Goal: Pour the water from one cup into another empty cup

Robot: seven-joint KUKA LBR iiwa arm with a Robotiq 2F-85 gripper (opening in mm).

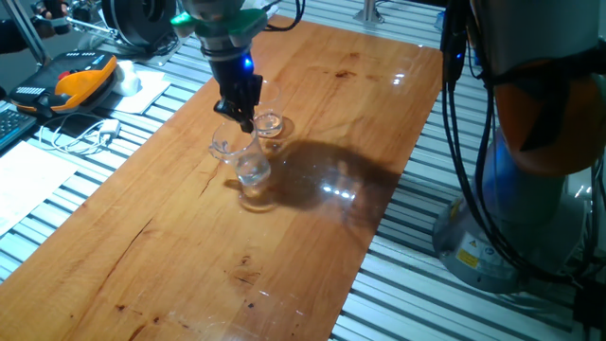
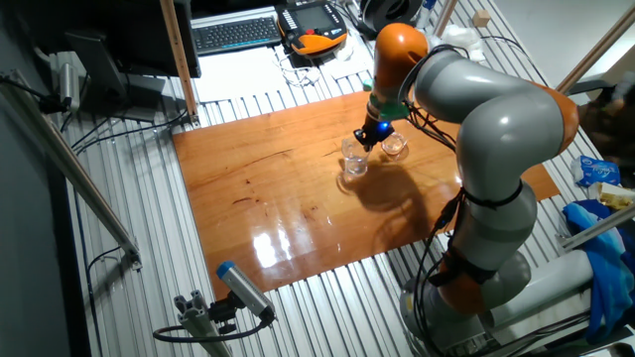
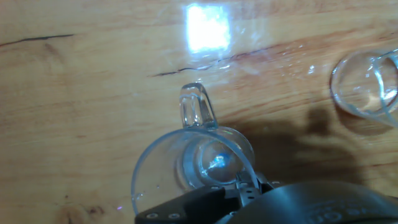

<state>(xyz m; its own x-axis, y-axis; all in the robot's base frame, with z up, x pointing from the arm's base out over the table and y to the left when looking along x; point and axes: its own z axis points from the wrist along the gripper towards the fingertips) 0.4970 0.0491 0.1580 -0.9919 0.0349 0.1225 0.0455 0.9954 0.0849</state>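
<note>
The clear glass mug with a loop handle is held just above the middle of the wooden board. In the hand view I look down into the mug; its handle points away from me. Glints of water show at its bottom. My gripper comes straight down on the mug's rim and looks shut on it, on the side opposite the handle. The small handle-less tumbler stands upright just behind the mug, apart from it. It also shows in the hand view and in the other fixed view.
The wooden board lies on a slatted metal table. An orange teach pendant, white cables and paper lie off its left edge. A keyboard sits at the back. The robot's base and cables stand to the right.
</note>
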